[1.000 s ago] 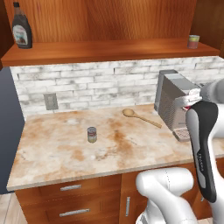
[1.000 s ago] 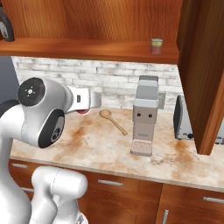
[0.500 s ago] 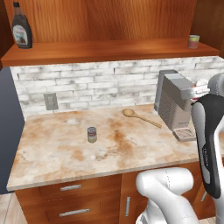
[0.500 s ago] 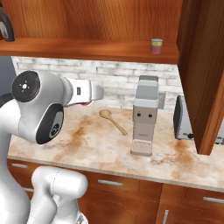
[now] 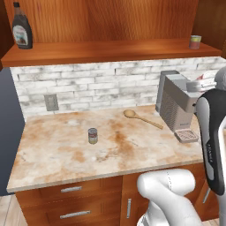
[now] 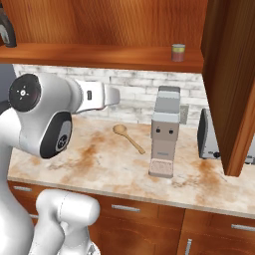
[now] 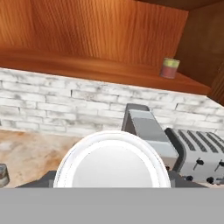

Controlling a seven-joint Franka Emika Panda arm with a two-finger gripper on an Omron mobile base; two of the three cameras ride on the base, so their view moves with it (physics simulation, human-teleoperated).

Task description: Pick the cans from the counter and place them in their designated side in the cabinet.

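At ten o'clock in the left base view the syrup bottle [image 5: 21, 31] stands on the far left end of the cabinet [image 5: 110, 52] shelf, where it stood a second ago. Below it, at about eight o'clock of centre, the olive-grey can [image 5: 92, 135] sits upright on the counter [image 5: 48, 154], untouched and well apart from the arm. The wooden spoon [image 5: 142, 118] lies at its two o'clock, unmoved.

The change is in the arm. Across the last second its forearm climbs and the hand pushes up and toward three o'clock, from level with the backsplash to just above the coffee machine [image 5: 176, 103]. The backdrop sits the same in both base views, so the base has not driven.

In the hand view the gripper [image 7: 112, 183] carries the red can [image 7: 112, 168], whose round silver top sits at six o'clock. The jaws appear narrowed onto its sides, though the fingertips themselves are hidden behind it. A sliver of red shows beside the machine's top in the left base view.

I judge this the carry stage for the first can, lifted clear and heading for the shelf.

At one o'clock in the hand view the pale can [image 7: 169, 68] stands on the shelf's right end, with the toaster [image 7: 197, 153] at four o'clock. Neither has shifted.
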